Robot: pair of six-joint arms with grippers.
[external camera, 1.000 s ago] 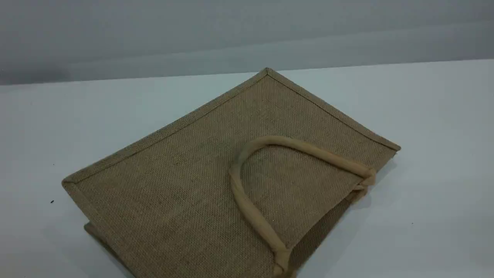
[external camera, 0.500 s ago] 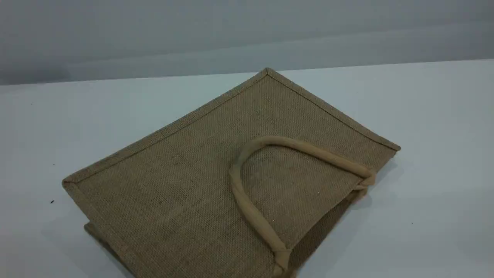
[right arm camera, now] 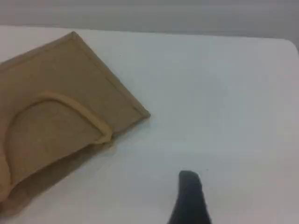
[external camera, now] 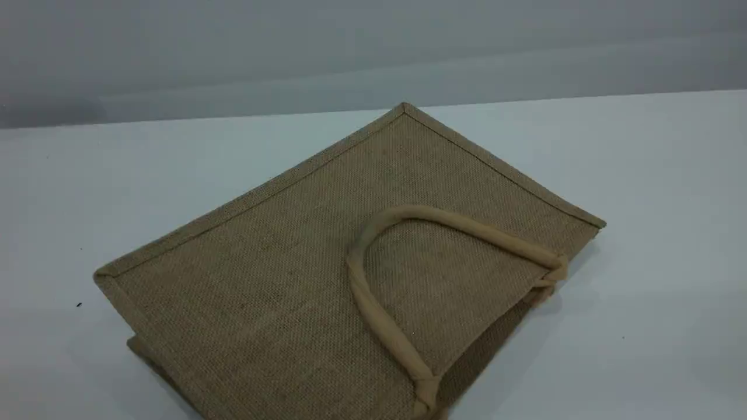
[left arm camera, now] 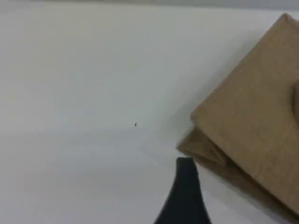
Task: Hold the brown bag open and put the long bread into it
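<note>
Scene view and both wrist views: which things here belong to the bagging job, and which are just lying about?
For the job:
- brown bag, lying flat
- its handle
- long bread: not in view

Just there:
- table
- small dark speck

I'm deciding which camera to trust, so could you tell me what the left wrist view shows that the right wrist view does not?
Only the left wrist view: the bag's folded corner with its lower layers, and the left fingertip.

Only the right wrist view: the handle lying on the bag, the table's rounded far corner, and the right fingertip.

Both: the bag flat on the white table. No bread in either.
</note>
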